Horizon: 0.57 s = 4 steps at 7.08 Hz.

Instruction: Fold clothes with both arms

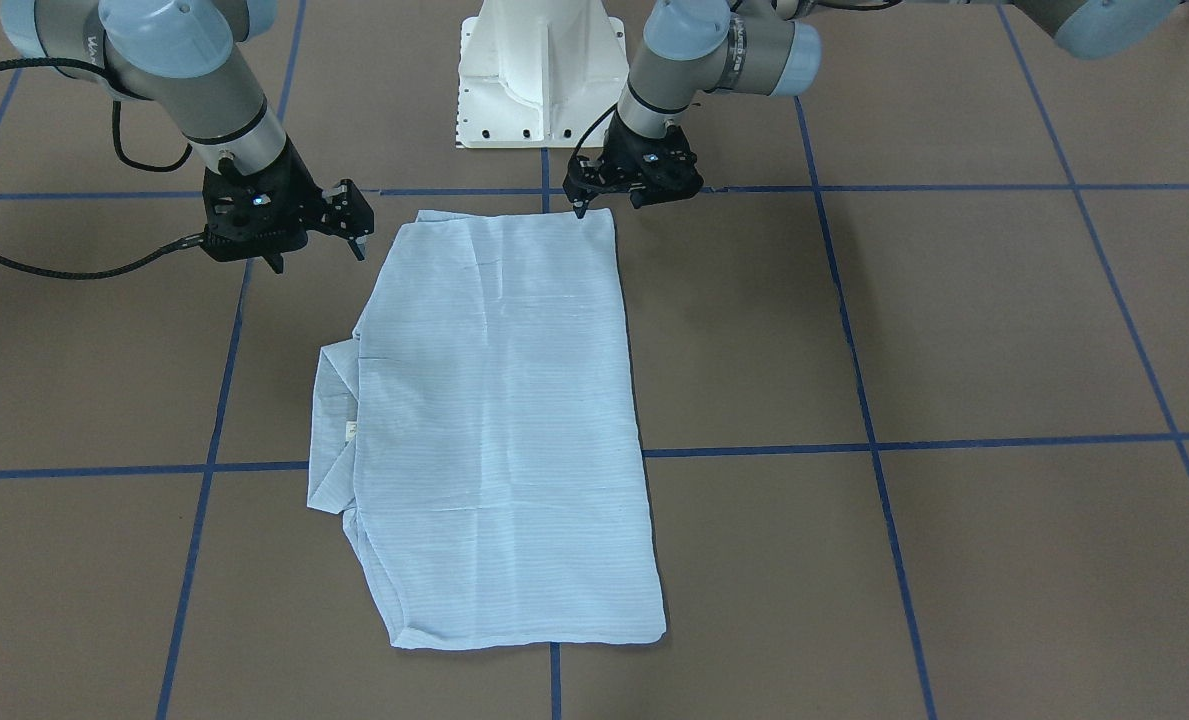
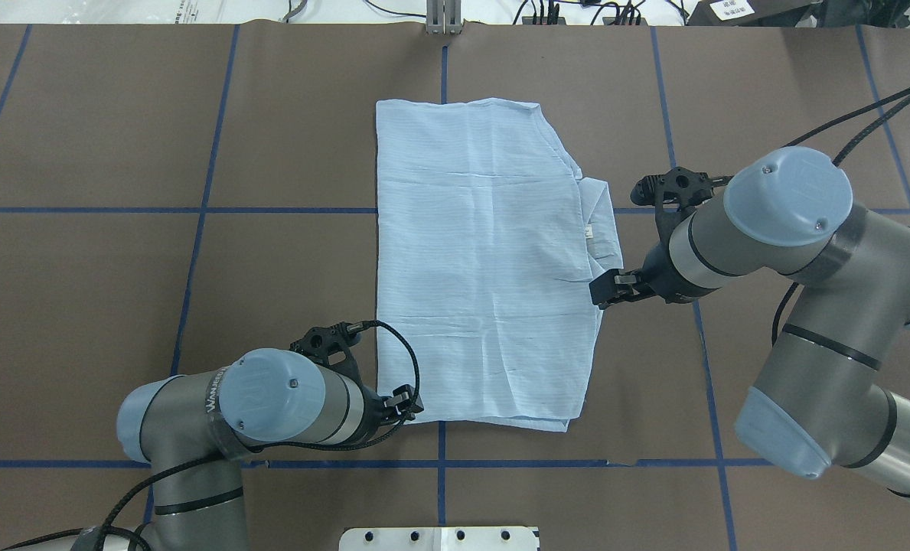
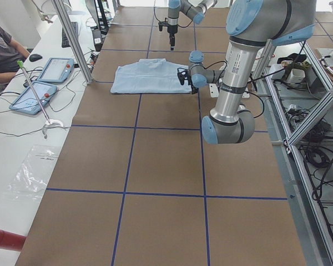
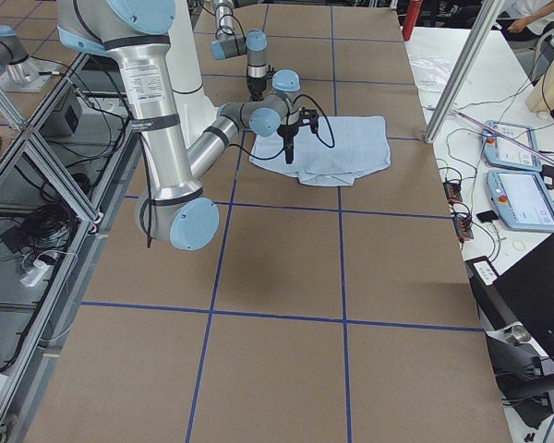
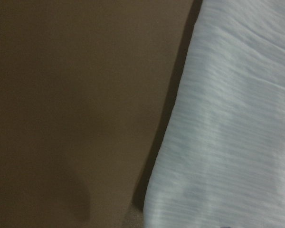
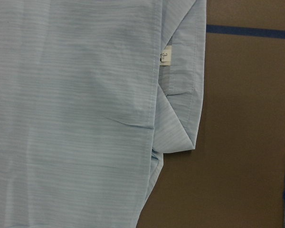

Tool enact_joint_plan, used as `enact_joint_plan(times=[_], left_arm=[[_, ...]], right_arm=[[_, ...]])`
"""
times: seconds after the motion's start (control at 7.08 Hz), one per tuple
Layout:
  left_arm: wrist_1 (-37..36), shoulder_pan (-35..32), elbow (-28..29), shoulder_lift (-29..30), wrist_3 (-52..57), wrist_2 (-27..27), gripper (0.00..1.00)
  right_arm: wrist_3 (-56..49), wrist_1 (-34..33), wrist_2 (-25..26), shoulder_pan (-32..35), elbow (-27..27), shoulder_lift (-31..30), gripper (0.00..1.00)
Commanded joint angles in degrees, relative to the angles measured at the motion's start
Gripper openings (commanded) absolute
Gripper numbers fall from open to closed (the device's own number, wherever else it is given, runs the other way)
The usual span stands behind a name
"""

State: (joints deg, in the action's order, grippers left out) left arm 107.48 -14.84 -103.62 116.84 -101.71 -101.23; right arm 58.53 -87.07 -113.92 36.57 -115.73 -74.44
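Observation:
The pale-blue striped shirt [image 1: 504,430] [image 2: 477,260] lies flat on the brown table, folded into a long rectangle. Its collar [image 2: 600,229] [image 6: 185,114] with a small label [image 6: 165,55] sticks out on the right arm's side. My left gripper [image 1: 581,208] [image 2: 409,402] is low at the shirt's near corner on the robot's left, and its fingers are parted. My right gripper [image 1: 357,220] [image 2: 606,291] hovers open beside the shirt's edge just below the collar, holding nothing. The left wrist view shows only the blurred shirt edge [image 5: 228,118] against the table.
The white pedestal base [image 1: 539,75] stands behind the shirt's near edge. Blue tape lines [image 1: 854,445] grid the brown table. Tablets [image 3: 41,88] and a seated person [image 3: 3,47] are on a side bench across from the robot.

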Motion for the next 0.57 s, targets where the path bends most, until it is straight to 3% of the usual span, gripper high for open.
enact_joint_plan(times=[0.0, 0.42], left_arm=[[0.01, -0.28, 0.52, 0.75, -0.06, 0.33, 0.74], [0.01, -0.28, 2.36, 1.90, -0.15, 1.03, 0.71]], right_arm=[[-0.16, 0.06, -0.07, 0.00, -0.02, 0.00, 1.00], [-0.60, 0.06, -0.07, 0.00, 0.07, 0.00, 1.00]])
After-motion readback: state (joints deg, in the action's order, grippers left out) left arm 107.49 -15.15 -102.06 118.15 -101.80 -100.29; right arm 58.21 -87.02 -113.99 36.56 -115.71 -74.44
